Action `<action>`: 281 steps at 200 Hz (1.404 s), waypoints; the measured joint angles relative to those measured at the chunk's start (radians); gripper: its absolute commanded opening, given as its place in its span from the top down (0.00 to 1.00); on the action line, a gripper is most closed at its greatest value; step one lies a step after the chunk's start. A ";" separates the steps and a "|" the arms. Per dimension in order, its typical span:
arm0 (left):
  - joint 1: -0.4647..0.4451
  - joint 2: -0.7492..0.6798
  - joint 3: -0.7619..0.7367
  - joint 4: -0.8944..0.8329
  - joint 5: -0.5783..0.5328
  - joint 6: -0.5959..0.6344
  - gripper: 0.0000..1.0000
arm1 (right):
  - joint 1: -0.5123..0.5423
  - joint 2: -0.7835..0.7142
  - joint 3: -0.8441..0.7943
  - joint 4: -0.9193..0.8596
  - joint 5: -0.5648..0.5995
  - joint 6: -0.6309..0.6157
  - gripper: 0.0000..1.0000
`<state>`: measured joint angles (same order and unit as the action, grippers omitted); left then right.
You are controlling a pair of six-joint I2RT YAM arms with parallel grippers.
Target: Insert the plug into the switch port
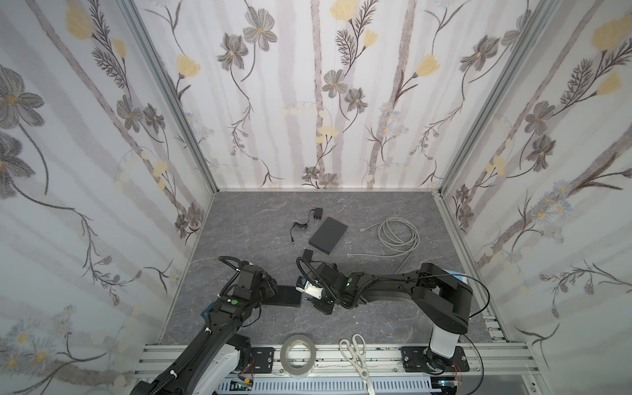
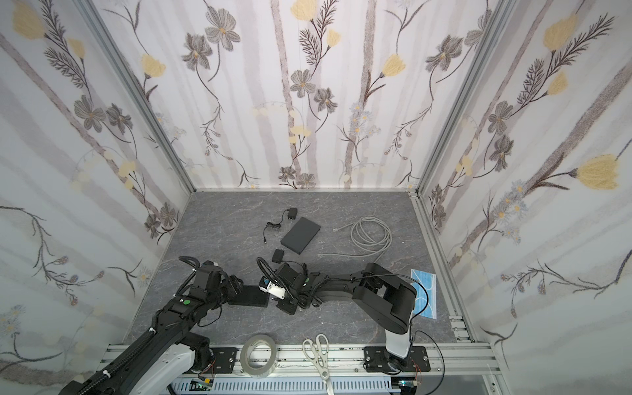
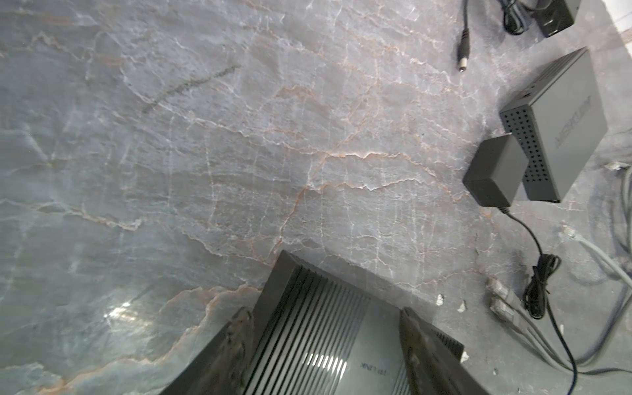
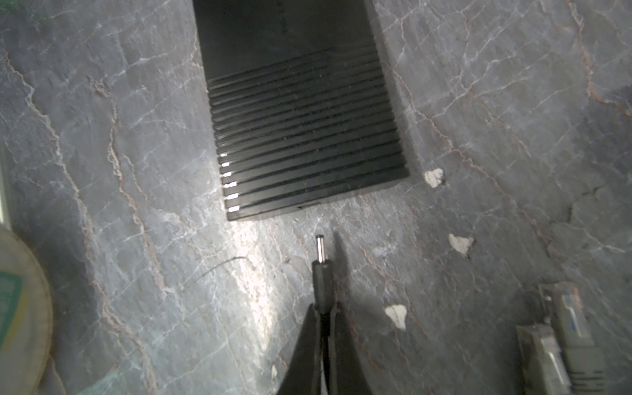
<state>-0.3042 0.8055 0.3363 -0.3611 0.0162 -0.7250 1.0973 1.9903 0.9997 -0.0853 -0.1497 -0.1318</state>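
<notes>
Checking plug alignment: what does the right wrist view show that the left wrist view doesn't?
Only right wrist: thin black metal-tipped barrel plug pinched in the right end effector, short of the ribbed flat black switch. Only left wrist: left end effector spread over it; perforated grey box; black adapter block. Both: that switch, grey marbled tabletop.

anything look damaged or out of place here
The table surface is chipped: white chips beside the switch. A blue mask lies on the table's right side, unrelated to the job.
</notes>
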 measured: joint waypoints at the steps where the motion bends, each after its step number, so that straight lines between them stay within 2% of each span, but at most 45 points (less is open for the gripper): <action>1: 0.000 0.002 0.000 0.002 -0.001 0.000 0.30 | 0.000 0.000 0.000 0.000 0.000 0.000 1.00; 60: 0.002 0.115 -0.007 0.141 0.033 0.009 0.32 | 0.000 -0.004 -0.027 0.047 -0.002 0.000 1.00; 103: 0.002 0.129 -0.008 0.200 0.081 0.026 0.34 | 0.000 -0.025 -0.058 0.064 -0.008 0.019 1.00; 281: 0.000 0.138 -0.028 0.208 0.116 -0.006 0.36 | 0.001 -0.019 -0.042 0.043 0.000 0.030 1.00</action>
<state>-0.3038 0.9436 0.3080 -0.1532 0.1322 -0.7315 1.0985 1.9709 0.9577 -0.0418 -0.1501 -0.1017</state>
